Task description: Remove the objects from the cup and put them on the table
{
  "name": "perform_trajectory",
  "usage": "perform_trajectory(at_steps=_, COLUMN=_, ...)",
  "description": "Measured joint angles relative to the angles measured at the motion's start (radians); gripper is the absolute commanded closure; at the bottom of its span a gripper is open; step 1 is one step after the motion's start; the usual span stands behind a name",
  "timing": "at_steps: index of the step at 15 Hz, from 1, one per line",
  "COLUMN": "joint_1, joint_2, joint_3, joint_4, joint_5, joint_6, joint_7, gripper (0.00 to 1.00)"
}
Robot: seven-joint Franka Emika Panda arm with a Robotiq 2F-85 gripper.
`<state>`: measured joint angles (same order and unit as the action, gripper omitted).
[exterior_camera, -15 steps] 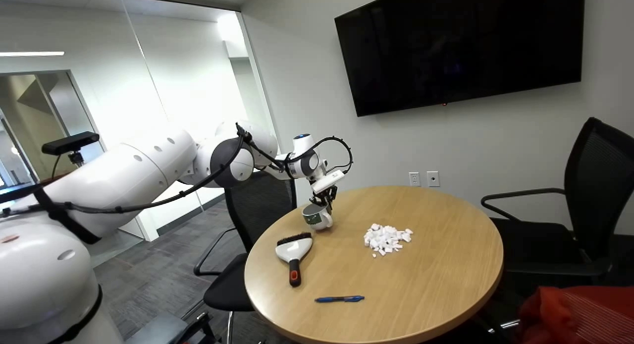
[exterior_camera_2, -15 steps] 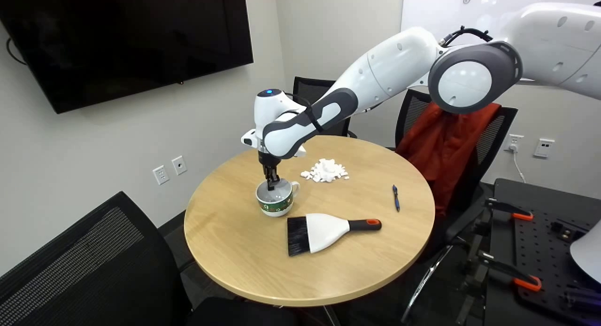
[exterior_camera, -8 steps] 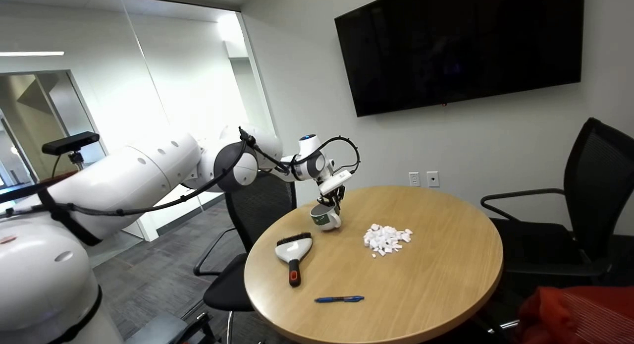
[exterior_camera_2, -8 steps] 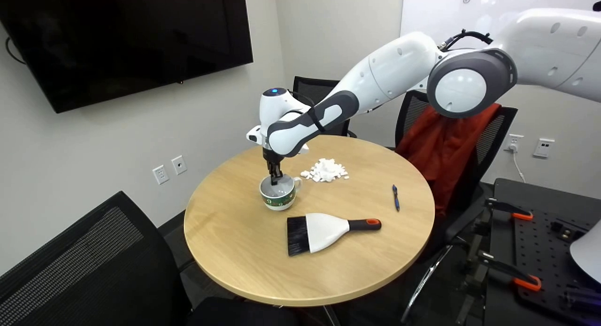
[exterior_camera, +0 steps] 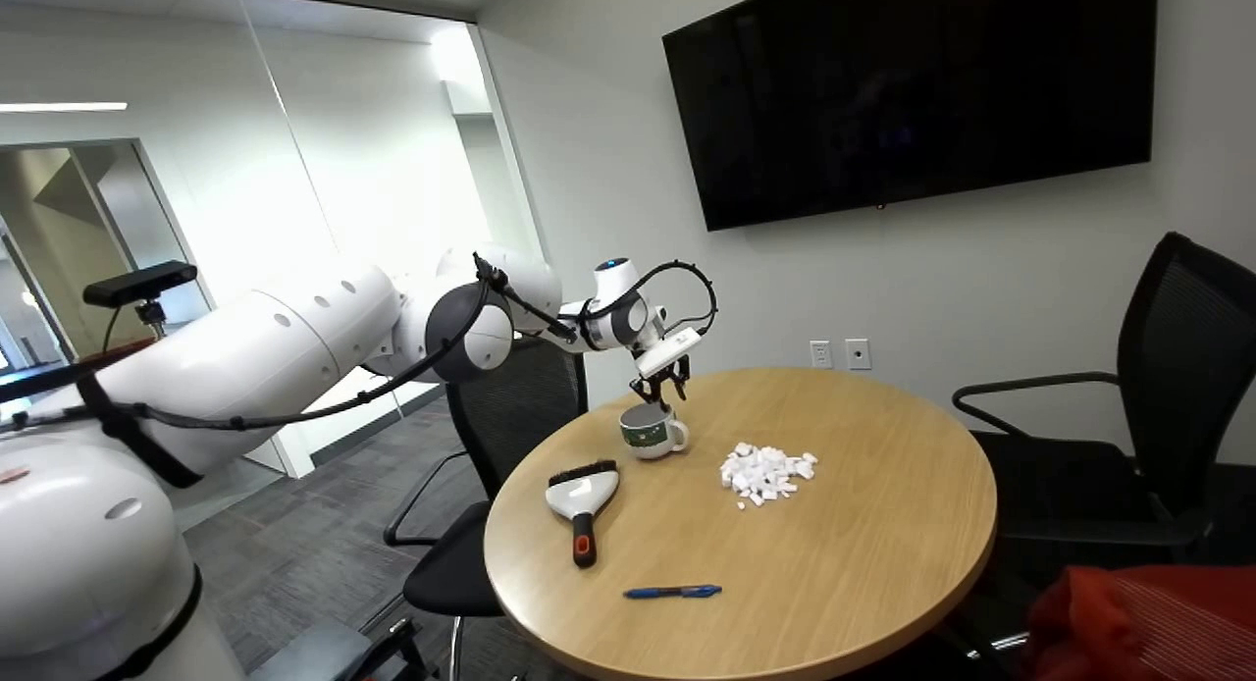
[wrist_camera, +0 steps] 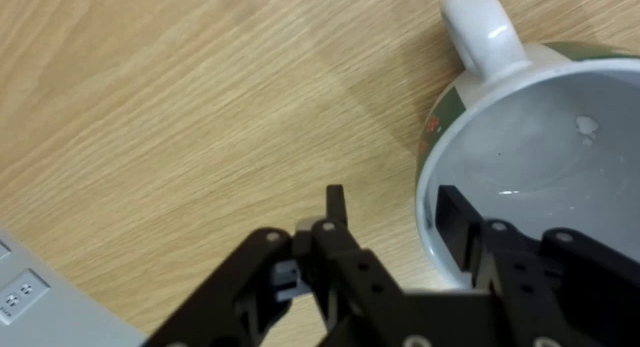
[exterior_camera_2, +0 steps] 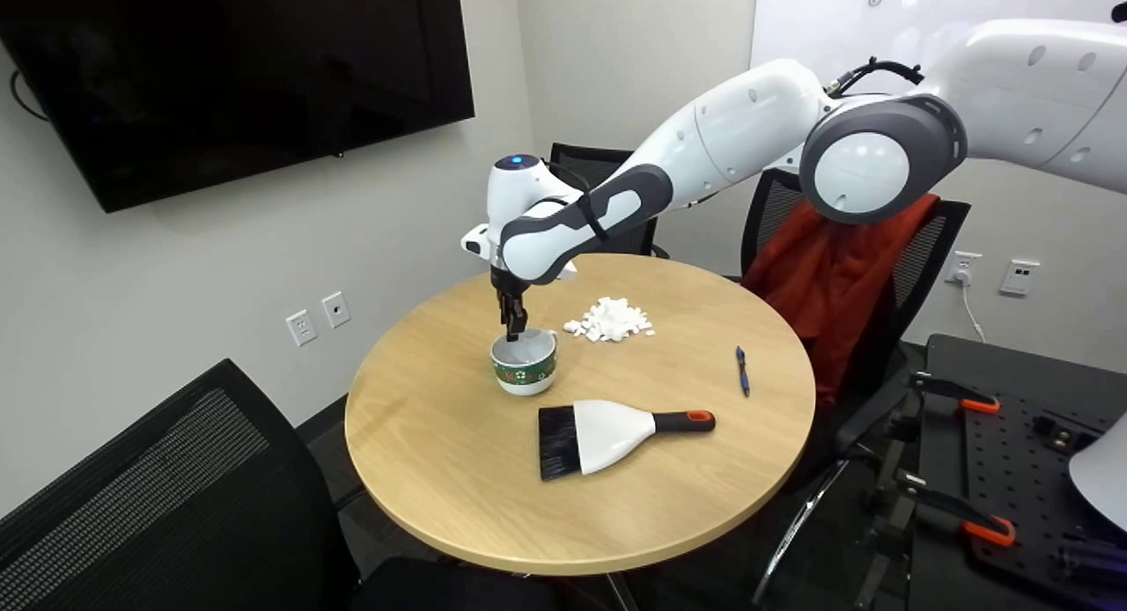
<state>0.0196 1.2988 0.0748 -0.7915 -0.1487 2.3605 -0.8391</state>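
Note:
The white cup with a green patterned band stands upright on the round wooden table [exterior_camera: 844, 573] in both exterior views [exterior_camera: 646, 440] [exterior_camera_2: 525, 379]. In the wrist view the cup [wrist_camera: 520, 137] is at the right, its grey inside holding a small white bit [wrist_camera: 586, 125]. The objects, a heap of white pieces, lie on the table beside the cup in both exterior views [exterior_camera: 763, 473] [exterior_camera_2: 610, 319]. My gripper [wrist_camera: 390, 189] is open and empty. One fingertip is over the cup's inside, the other outside the rim. In both exterior views the gripper [exterior_camera: 674, 401] [exterior_camera_2: 514, 336] is at the cup's rim.
A white brush with black bristles [exterior_camera: 585, 495] lies on the table near the cup. A blue pen [exterior_camera: 673, 592] lies closer to the table edge. Chairs [exterior_camera: 1158, 416] [exterior_camera_2: 202, 496] stand around the table. A wall screen [exterior_camera: 913, 92] hangs behind.
The gripper, earlier closed at the cup's rim, has opened and risen slightly. The cup moved towards the heap, then went from tilted to upright on the table. The heap looks the same.

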Motion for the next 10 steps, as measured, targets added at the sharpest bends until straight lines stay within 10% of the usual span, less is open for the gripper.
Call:
perform_trajectory(at_steps=3, joint_1=-0.012, joint_2=-0.011, joint_3=0.02, joint_4=0.009, joint_5=0.01, joint_6=-0.003, joint_7=-0.006, gripper=0.0)
perform_trajectory(at_steps=10, joint_1=-0.087, joint_2=-0.146, joint_3=0.133, joint_4=-0.03, joint_5=0.04, joint_6=-0.153, joint_7=-0.126, gripper=0.0)
